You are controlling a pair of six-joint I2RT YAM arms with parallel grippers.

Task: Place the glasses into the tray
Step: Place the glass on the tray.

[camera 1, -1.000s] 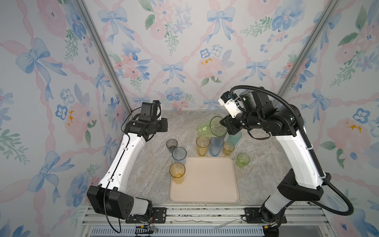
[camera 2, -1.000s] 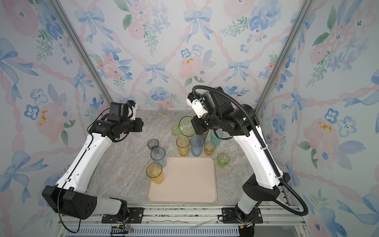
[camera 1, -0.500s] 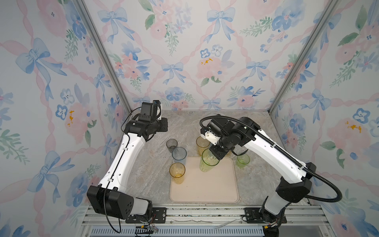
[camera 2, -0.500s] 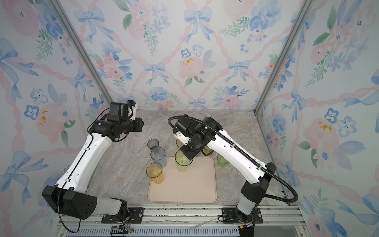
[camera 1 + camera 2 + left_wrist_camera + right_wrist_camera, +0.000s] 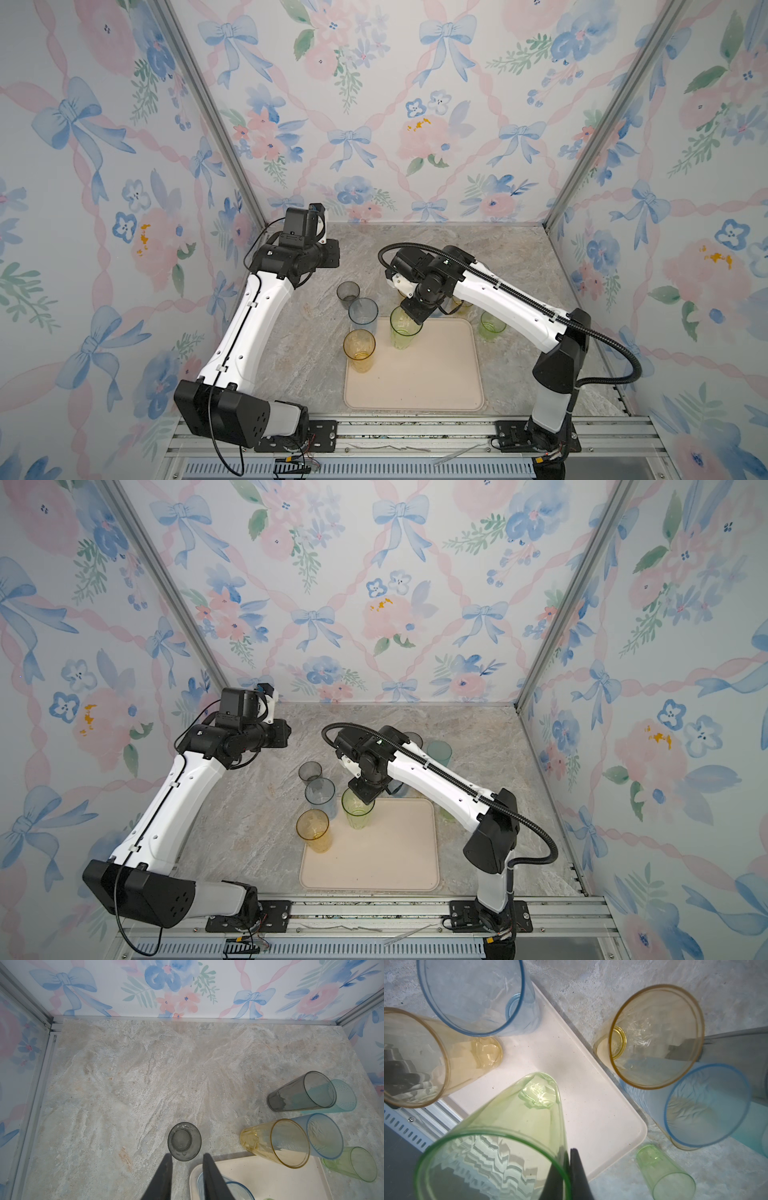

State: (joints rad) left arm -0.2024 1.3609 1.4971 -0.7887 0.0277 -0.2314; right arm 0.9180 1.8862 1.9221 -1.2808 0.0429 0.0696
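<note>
Now, on your left, the left gripper (image 5: 187, 1156) hangs empty, its jaws a narrow gap apart, near the short smoky tumbler (image 5: 348, 293) on the marble table (image 5: 511, 266). Next you have a blue tumbler (image 5: 363, 311) and an amber tumbler (image 5: 359, 349) standing upright along the left edge of the tray (image 5: 436, 374). Beside them your right gripper (image 5: 568, 1152) pinches the rim of the tall green tumbler (image 5: 402, 332), which is mouth up, long axis near vertical, base over the tray's far middle part. A short green tumbler (image 5: 491, 326) stands just off its right edge.
</note>
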